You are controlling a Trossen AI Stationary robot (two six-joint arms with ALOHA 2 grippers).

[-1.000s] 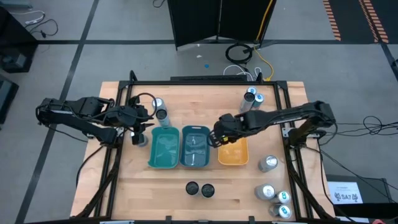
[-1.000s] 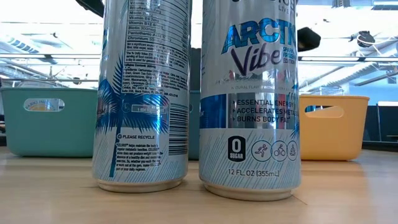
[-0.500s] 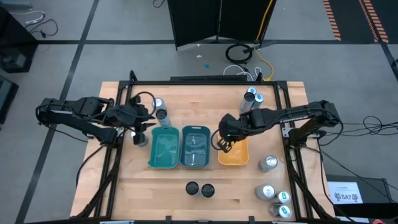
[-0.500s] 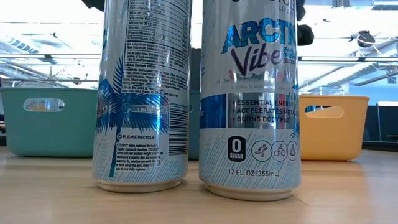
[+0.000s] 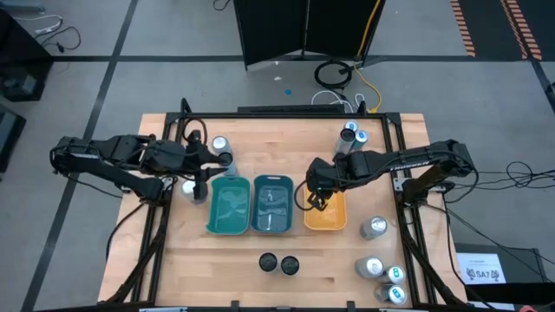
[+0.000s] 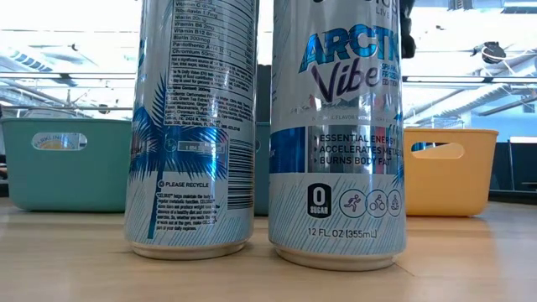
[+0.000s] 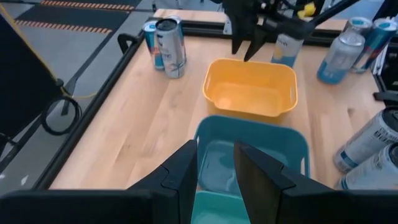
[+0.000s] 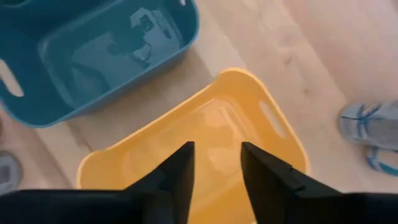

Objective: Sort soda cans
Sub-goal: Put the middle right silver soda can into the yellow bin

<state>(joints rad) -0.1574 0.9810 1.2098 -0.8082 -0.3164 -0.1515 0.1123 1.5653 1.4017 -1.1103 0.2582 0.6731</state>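
Soda cans, slim metal cylinders, stand in scattered groups on the wooden table (image 5: 234,251). Two blue-marked ones (image 5: 350,137) and a dark-topped one stand at the far right corner; a pair (image 5: 218,151) stands at the far left beside the left gripper; two dark-topped ones (image 5: 278,263) stand at the near edge; four more (image 5: 381,260) cluster near the right front corner, some apparently lying on their sides. In the low view, two silver-and-blue cans (image 6: 264,126) stand upright, side by side, almost touching.

Handling, as a judgement: rigid but thin-walled, smooth and likely slippery; full ones would be fairly heavy, empty ones easy to dent. Best hold is across the mid-body, fingers square to the wall; those lying down may roll.

Trays: teal tray (image 5: 228,206), darker blue tray (image 5: 272,204) and orange tray (image 5: 327,214) sit in a row at the table's middle, touching or nearly so. All look empty.

Right gripper (image 5: 316,196) hangs over the orange tray's inner edge, fingers parted a little, holding nothing. Left gripper (image 5: 206,168) sits at the teal tray's far corner, fingers drawn close together, nothing between them.

Room: open board lies in front of the trays; the black frame rails (image 5: 408,217) border both sides, close to the right-hand cans.
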